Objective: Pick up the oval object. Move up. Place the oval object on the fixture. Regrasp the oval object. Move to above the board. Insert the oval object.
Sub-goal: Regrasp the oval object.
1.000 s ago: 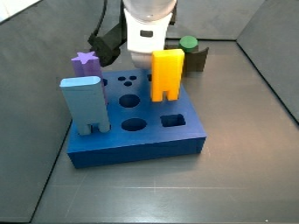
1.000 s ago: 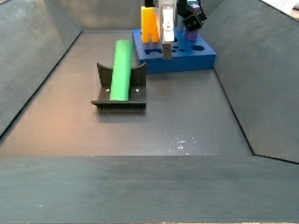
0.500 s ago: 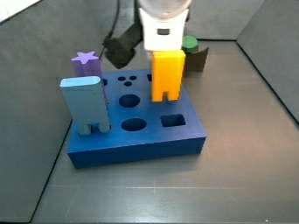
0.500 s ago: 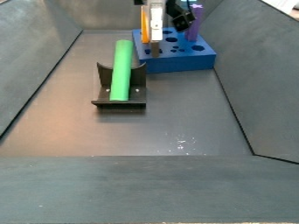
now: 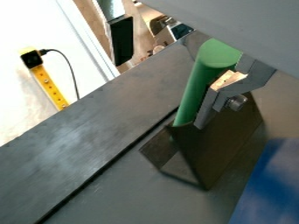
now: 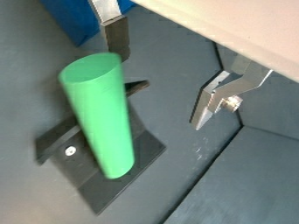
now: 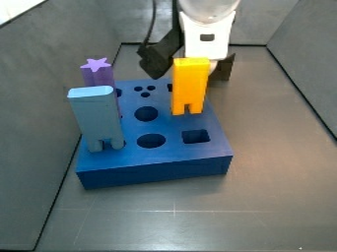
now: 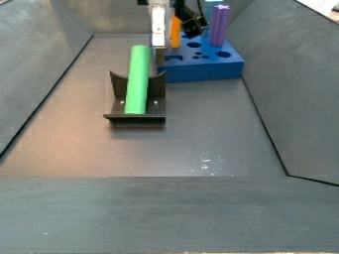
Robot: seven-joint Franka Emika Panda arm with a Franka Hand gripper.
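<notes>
Four views, each filling gaps the others leave.

Side view from the fixture end: green oval object (image 8: 137,77) lies lengthwise along the fixture (image 8: 135,99), tilted, its far end raised toward the board (image 8: 201,62) at 12 o'clock. The gripper (image 8: 159,30) hangs over that raised far end, just beside the board's near edge. From this angle the finger spacing can't be judged.

Side view from the board end: the oval object is hidden behind the gripper body (image 7: 202,39) and the yellow forked block (image 7: 190,83); only a bit of the dark fixture (image 7: 224,65) shows at 1 o'clock of the board (image 7: 152,138). This view does show the board's load: grey-blue block (image 7: 95,116) at 9 o'clock, purple star piece (image 7: 95,69) at 11 o'clock, yellow block near the right edge, open round and square holes toward the front.

Wrist views settle the jaws. In a wrist view the oval object (image 6: 100,109) sits beside one of the two silver fingers (image 6: 221,94), not between them, no pad touching it; jaws are spread wide, holding nothing. Its rounded end face points at the camera, with the fixture's base plate (image 6: 105,179) under it and a blue corner of the board (image 6: 73,19) just beyond one finger.

In a wrist view the oval object (image 5: 201,80) leans on the fixture's upright bracket (image 5: 216,144), one finger (image 5: 226,86) just beside it. Only here: the pen's edge, a pale wall, a yellow power strip (image 5: 45,79) with a black cable.
</notes>
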